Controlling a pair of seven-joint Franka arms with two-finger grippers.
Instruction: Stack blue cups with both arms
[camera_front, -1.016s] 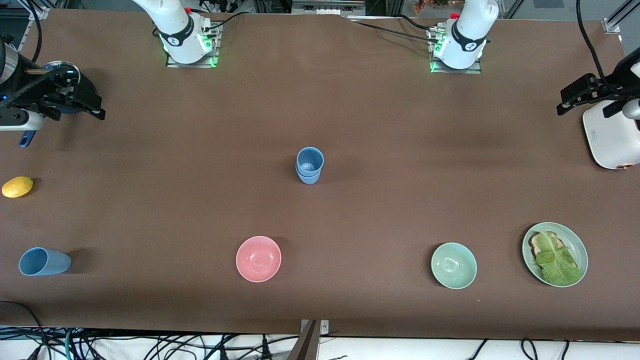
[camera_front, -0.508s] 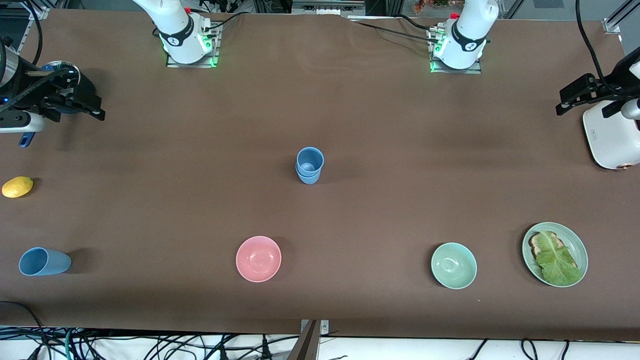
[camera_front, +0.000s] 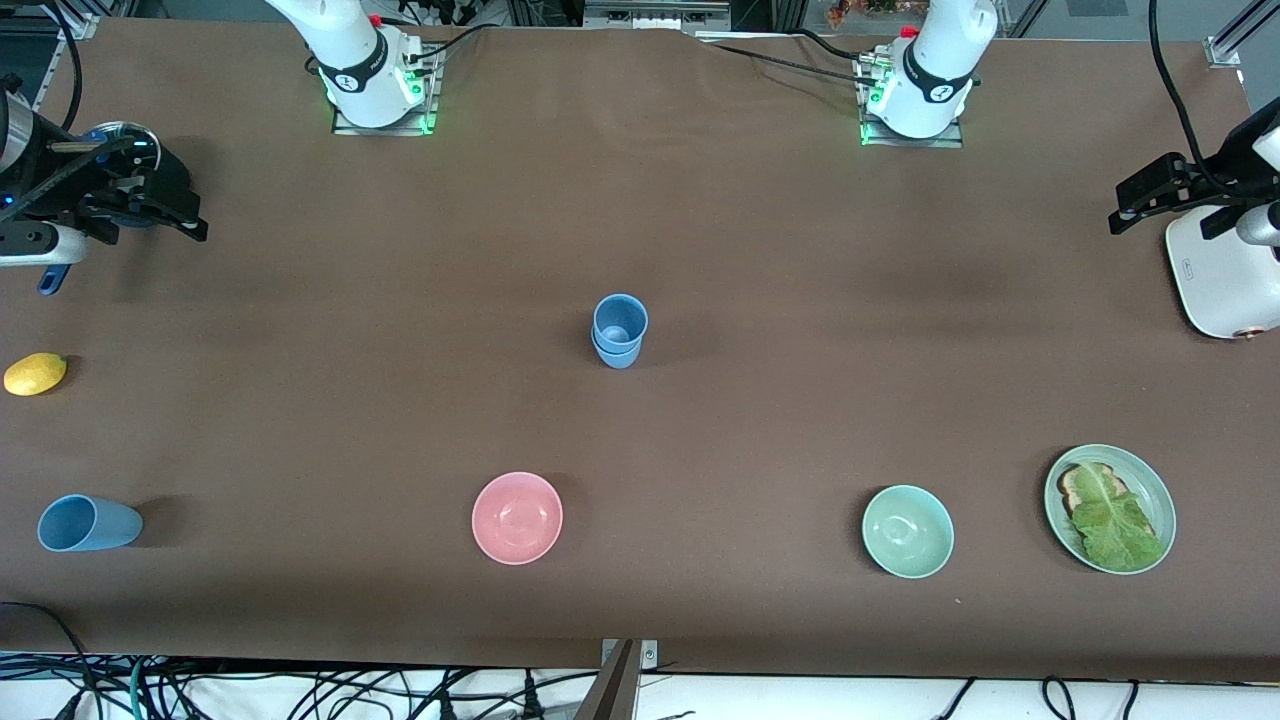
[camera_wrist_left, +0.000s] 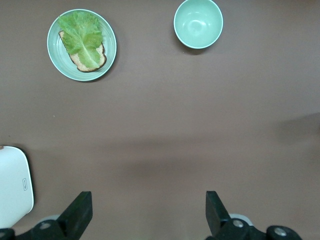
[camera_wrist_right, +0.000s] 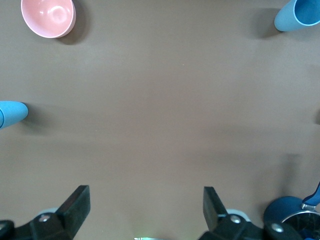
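Nearest your front camera, you have a lone blue cup (camera_front: 88, 523) on its side on the brown worktop (camera_front: 800, 330) at the right arm's end, then the pink bowl (camera_front: 517, 517), the mint-green bowl (camera_front: 907, 531) and a plate (camera_front: 1160, 495) with lettuce. Farther back, two stacked blue cups (camera_front: 619, 331) stand mid-worktop. The right gripper (camera_front: 165, 215) and left gripper (camera_front: 1140, 200) hover at opposite ends, jaws apart and empty. You'll find no readable writing.
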